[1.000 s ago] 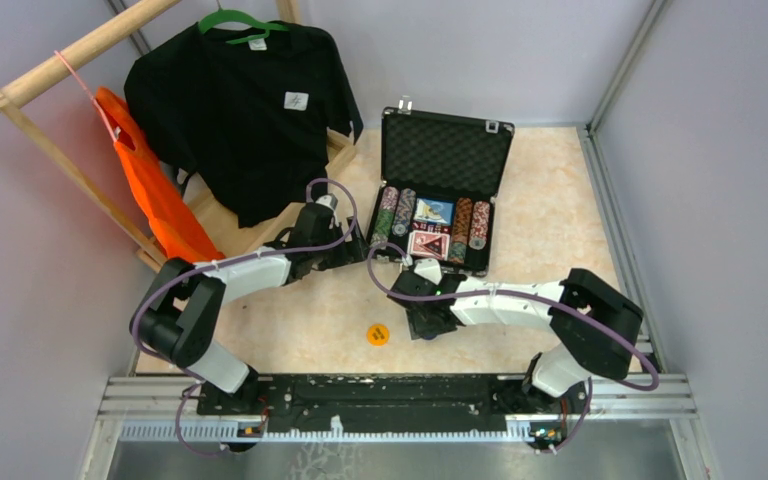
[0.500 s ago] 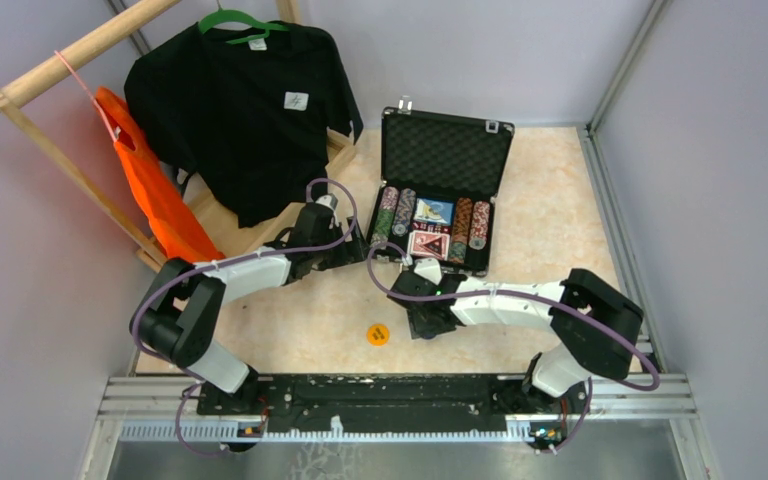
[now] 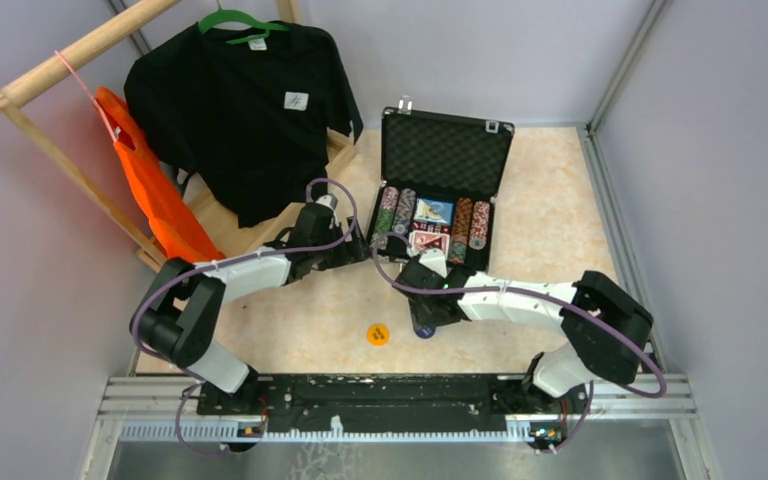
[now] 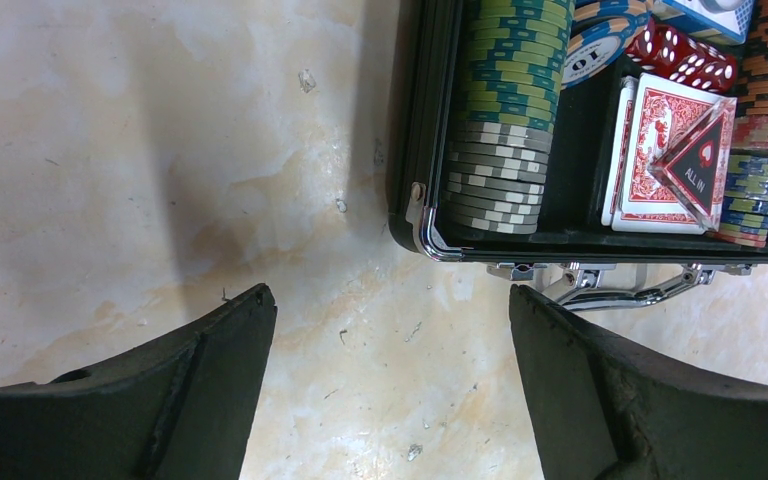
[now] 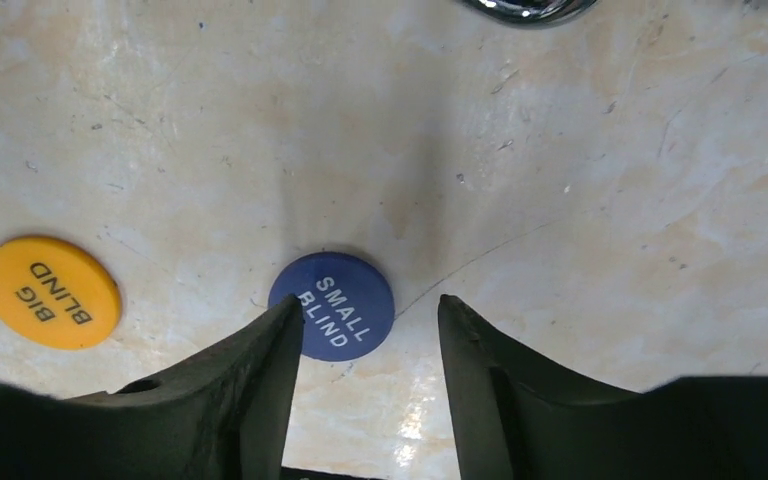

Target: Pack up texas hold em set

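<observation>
Nearest to us, the right fingers (image 5: 250,390) hang low over the pale marbled table (image 5: 610,180), parted and gripping nothing. The round blue token marked SMALL BLIND (image 5: 332,305) lies flat just beyond their tips, mostly in line with the gap. Its edge seems to meet one finger, though we cannot be sure of contact. The round yellow token marked BIG BLIND (image 5: 50,292) lies flat near it, apart and outside the fingers.

Further out, the left fingers (image 4: 210,380) stand wide apart and empty over bare table, just beside the near left corner of the black briefcase-like case (image 4: 422,215). The case sits open on the table, its silver handle (image 4: 610,292) facing the arms. Inside we see rows of striped poker chips (image 4: 505,110), a deck of red-backed cards (image 4: 645,140) with a clear triangular ALL IN token (image 4: 698,160) resting on it, and red dice (image 4: 682,58). The foam-lined lid (image 3: 447,152) stands raised at the far side.

Beyond, to the left, a black T-shirt (image 3: 240,110) and an orange bag (image 3: 150,190) hang on a wooden rack (image 3: 80,50).
</observation>
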Available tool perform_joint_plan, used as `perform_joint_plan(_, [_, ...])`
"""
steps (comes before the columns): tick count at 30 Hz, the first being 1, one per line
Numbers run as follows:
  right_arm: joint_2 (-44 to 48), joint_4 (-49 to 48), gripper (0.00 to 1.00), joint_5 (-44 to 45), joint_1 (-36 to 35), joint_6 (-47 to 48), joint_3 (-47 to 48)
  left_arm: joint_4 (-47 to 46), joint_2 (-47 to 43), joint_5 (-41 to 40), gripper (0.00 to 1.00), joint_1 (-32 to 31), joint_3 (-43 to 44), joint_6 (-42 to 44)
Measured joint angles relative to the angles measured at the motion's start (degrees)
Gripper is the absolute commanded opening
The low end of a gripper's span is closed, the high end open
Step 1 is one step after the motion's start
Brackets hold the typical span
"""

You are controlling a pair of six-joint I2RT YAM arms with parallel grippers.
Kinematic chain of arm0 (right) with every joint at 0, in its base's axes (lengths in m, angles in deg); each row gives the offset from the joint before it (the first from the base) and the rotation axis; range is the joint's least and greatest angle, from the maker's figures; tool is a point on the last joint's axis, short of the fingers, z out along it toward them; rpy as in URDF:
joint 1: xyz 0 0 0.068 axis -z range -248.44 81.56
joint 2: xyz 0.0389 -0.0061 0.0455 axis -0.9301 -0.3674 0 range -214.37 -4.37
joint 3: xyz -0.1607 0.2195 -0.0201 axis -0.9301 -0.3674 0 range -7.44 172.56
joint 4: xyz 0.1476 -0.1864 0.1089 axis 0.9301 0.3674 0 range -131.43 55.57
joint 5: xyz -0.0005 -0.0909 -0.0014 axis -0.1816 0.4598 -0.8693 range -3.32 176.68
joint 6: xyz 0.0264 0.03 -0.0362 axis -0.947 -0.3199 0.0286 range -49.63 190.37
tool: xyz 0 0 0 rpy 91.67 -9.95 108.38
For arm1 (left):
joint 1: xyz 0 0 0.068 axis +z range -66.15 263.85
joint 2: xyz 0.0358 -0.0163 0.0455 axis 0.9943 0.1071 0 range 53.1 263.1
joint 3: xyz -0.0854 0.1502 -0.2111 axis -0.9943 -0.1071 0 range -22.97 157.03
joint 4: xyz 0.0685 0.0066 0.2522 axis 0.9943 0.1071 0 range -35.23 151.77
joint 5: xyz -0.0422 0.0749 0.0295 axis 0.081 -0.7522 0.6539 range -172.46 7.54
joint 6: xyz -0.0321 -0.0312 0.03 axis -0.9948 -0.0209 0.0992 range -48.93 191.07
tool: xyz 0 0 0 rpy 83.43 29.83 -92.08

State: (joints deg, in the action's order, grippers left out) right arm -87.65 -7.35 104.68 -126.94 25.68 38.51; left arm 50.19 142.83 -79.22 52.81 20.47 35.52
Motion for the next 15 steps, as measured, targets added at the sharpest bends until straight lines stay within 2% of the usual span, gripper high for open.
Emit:
perform_joint_plan(1, [0.0,0.2,0.69,0.2,0.3,0.2,0.1,0.0,0.0,0.0,0.91,0.0,0.0,0.0])
perform_joint_plan(3, [0.1,0.3,0.74,0.6,0.7,0.7,0.3,-0.2,0.0,0.0,0.91,-0.1,0.0,0.7])
perform_joint_plan(7, [3.8,1.0,0.77,1.0,3.9,1.7,0.2,-2.4,-1.3,1.0,0.88,-2.5,-0.4,4.0])
perform_joint_plan(12, [16.1,2.0,0.77,2.2,13.2,4.1,-1.0,-5.0,-5.1,1.6,0.89,-12.3,-0.7,9.4])
perform_joint_plan(15, [22.7,3.1,0.78,3.2,17.6,5.5,-1.4,-4.3,-6.0,3.7,0.88,-15.3,-0.4,11.5])
